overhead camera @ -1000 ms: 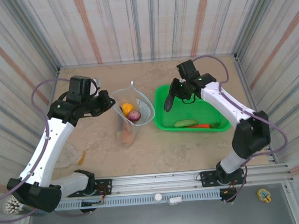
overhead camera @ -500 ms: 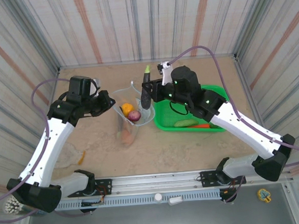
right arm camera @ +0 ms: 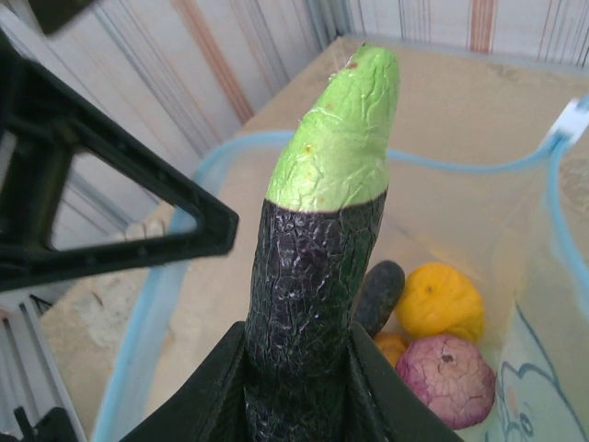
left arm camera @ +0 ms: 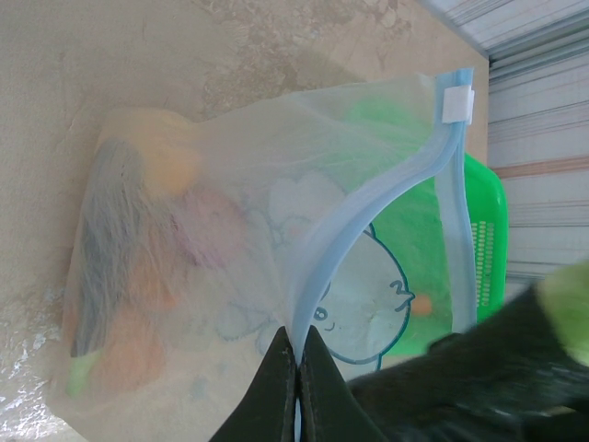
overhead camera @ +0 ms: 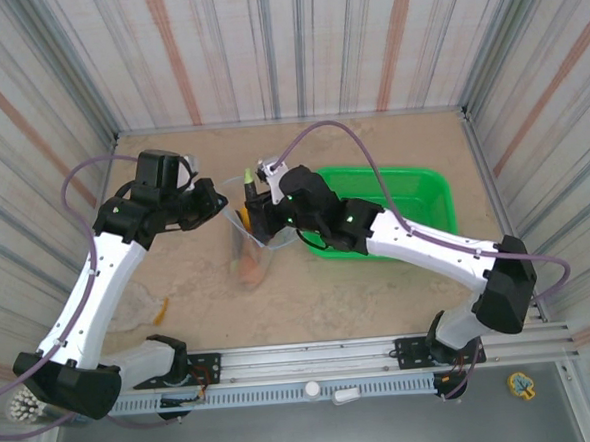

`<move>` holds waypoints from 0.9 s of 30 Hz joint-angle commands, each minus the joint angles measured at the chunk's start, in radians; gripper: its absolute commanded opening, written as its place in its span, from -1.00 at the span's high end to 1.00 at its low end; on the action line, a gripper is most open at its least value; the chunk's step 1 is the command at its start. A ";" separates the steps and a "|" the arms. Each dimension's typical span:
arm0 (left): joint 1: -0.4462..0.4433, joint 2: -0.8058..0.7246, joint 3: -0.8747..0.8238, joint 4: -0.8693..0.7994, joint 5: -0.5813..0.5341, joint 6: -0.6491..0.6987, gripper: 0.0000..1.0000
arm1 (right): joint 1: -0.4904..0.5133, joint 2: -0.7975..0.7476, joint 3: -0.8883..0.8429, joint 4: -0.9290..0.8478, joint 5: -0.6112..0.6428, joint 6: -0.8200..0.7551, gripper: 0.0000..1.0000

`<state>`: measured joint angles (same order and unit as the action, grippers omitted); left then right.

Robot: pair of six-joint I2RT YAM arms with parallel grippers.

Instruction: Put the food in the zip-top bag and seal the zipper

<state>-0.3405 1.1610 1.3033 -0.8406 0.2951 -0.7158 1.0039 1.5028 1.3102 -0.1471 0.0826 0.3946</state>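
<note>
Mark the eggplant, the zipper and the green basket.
eggplant [right arm camera: 313, 276]: right wrist view, dark skin below the green tip.
zipper [left arm camera: 363, 216]: left wrist view, middle of the blue strip.
green basket [overhead camera: 419, 198]: top view, bare floor.

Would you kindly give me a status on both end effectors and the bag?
Left end effector shut on zipper, holding zip-top bag open. Right end effector shut on eggplant, at the bag mouth. Other food inside; opening unobstructed.

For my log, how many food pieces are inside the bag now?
4 seen: yellow piece, orange piece beside it, purple ball, dark piece left of them. More may be hidden.
</note>
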 commanded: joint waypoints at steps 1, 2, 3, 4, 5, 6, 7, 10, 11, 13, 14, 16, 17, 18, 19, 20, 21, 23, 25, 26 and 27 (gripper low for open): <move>0.001 -0.025 0.030 -0.015 0.008 -0.011 1.00 | 0.001 0.021 -0.013 0.039 0.020 -0.004 0.56; 0.001 -0.025 0.029 -0.018 0.006 -0.011 1.00 | 0.001 0.029 -0.008 0.031 0.022 -0.001 0.45; 0.001 -0.025 0.028 -0.019 0.005 -0.011 1.00 | 0.001 0.033 -0.004 0.021 0.028 0.001 0.28; 0.001 -0.027 0.025 -0.018 0.006 -0.013 1.00 | 0.001 0.034 0.003 0.011 0.032 0.004 0.06; 0.002 -0.030 0.025 -0.018 0.004 -0.014 1.00 | 0.000 0.034 0.010 -0.001 0.037 0.005 -0.05; 0.001 -0.030 0.025 -0.017 0.005 -0.014 1.00 | -0.001 0.034 0.018 -0.012 0.041 0.006 -0.07; 0.001 -0.032 0.024 -0.017 0.004 -0.013 1.00 | -0.001 0.033 0.025 -0.025 0.043 0.006 -0.08; 0.002 -0.033 0.015 -0.015 -0.001 -0.013 1.00 | -0.010 0.017 0.031 -0.041 0.041 0.006 -0.06; 0.001 -0.033 0.011 -0.014 0.002 -0.015 1.00 | -0.014 0.009 0.032 -0.043 0.041 0.008 -0.05; 0.001 -0.032 0.004 -0.008 0.010 -0.019 1.00 | -0.018 -0.006 0.032 -0.051 0.040 0.011 -0.02; 0.002 -0.034 0.001 -0.008 0.010 -0.019 1.00 | -0.021 -0.015 0.033 -0.055 0.036 0.011 -0.01; 0.001 -0.036 0.000 -0.007 0.010 -0.020 1.00 | -0.024 -0.031 0.043 -0.070 0.025 0.005 0.03; 0.002 -0.037 0.001 -0.008 0.009 -0.019 1.00 | -0.026 -0.037 0.049 -0.081 0.020 0.001 0.05; 0.001 -0.038 0.002 -0.008 0.007 -0.019 1.00 | -0.030 -0.044 0.059 -0.095 0.015 0.000 0.08; 0.001 -0.040 0.002 -0.010 0.006 -0.017 1.00 | -0.036 -0.051 0.070 -0.114 0.008 0.005 0.11; 0.001 -0.042 0.004 -0.011 0.006 -0.017 1.00 | -0.042 -0.056 0.086 -0.136 -0.002 0.013 0.15; 0.001 -0.042 0.005 -0.013 0.004 -0.017 1.00 | -0.053 -0.063 0.102 -0.161 -0.014 0.024 0.18; 0.001 -0.044 0.007 -0.014 0.003 -0.015 1.00 | -0.071 -0.090 0.112 -0.191 -0.018 0.050 0.22; 0.001 -0.049 -0.001 -0.012 -0.005 -0.008 1.00 | -0.113 -0.129 0.091 -0.191 -0.046 0.093 0.22; 0.001 -0.048 -0.006 -0.013 -0.010 -0.007 1.00 | -0.133 -0.145 0.083 -0.200 -0.051 0.112 0.22; 0.002 -0.050 -0.011 -0.011 -0.010 -0.007 1.00 | -0.156 -0.161 0.081 -0.227 -0.041 0.134 0.22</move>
<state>-0.3405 1.1366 1.3014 -0.8410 0.2939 -0.7303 0.8944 1.4075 1.3830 -0.3000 0.0559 0.4534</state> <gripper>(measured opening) 0.055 0.391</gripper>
